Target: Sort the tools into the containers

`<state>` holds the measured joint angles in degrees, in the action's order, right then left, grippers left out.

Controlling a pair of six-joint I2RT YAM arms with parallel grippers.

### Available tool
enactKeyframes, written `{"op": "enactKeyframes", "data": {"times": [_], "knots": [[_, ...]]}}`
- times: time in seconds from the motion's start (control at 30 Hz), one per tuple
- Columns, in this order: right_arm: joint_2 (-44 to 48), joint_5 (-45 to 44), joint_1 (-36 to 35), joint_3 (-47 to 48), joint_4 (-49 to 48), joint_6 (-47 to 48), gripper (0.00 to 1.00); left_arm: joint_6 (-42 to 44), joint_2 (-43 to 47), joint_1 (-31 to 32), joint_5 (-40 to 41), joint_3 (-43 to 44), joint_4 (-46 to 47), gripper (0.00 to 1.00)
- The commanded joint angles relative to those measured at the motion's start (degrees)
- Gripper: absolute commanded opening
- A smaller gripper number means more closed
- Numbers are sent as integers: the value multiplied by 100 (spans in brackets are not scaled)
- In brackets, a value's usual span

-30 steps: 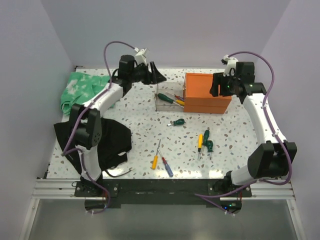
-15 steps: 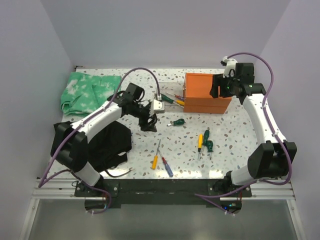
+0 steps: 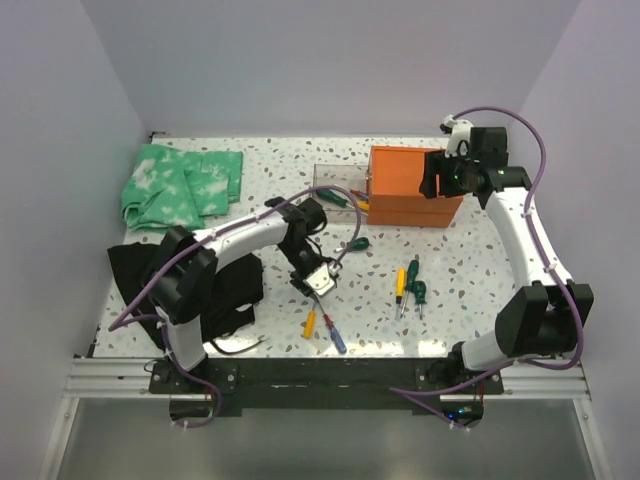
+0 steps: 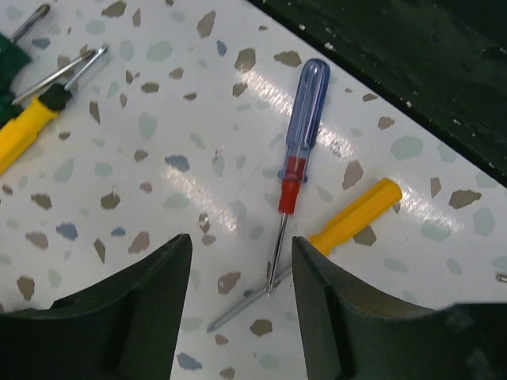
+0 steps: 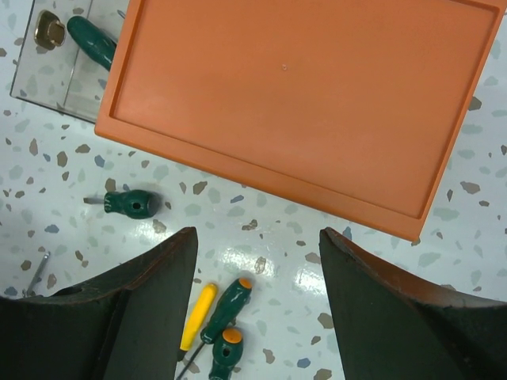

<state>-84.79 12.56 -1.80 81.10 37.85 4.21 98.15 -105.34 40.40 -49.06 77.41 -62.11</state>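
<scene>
The orange chest (image 3: 412, 187) stands at the back right, with one clear drawer (image 3: 338, 195) pulled out to its left holding a few screwdrivers. My left gripper (image 3: 319, 285) is open and empty, low over a blue-and-red-handled screwdriver (image 4: 306, 107) and a yellow-handled screwdriver (image 4: 354, 215) whose shafts cross between its fingers. My right gripper (image 3: 437, 176) is open and empty above the chest (image 5: 301, 103). A stubby green screwdriver (image 3: 356, 244) lies mid-table. A yellow one (image 3: 400, 283) and two green ones (image 3: 414, 280) lie right of centre.
A green cloth (image 3: 180, 185) lies at the back left. A black cloth (image 3: 215, 285) lies at the front left, under my left arm. The table's dark front rail (image 4: 412, 63) runs just beyond the blue screwdriver.
My left arm swung from the back by the open drawer to the front, down over the yellow and blue screwdrivers. The right arm has not moved.
</scene>
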Motion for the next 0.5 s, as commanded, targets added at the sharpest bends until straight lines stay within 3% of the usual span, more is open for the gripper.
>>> {"op": "enactKeyframes", "data": {"times": [0.0,0.17,0.47], "knots": [[235,19,22,-111,57,116,67,390,-83,441,-385,-102,242,56],[455,54,22,-314,65,115,67,-50,-206,863,-420,-428,989,55],[859,-16,22,-648,74,186,67,-59,-461,1259,-113,-744,963,48]]}}
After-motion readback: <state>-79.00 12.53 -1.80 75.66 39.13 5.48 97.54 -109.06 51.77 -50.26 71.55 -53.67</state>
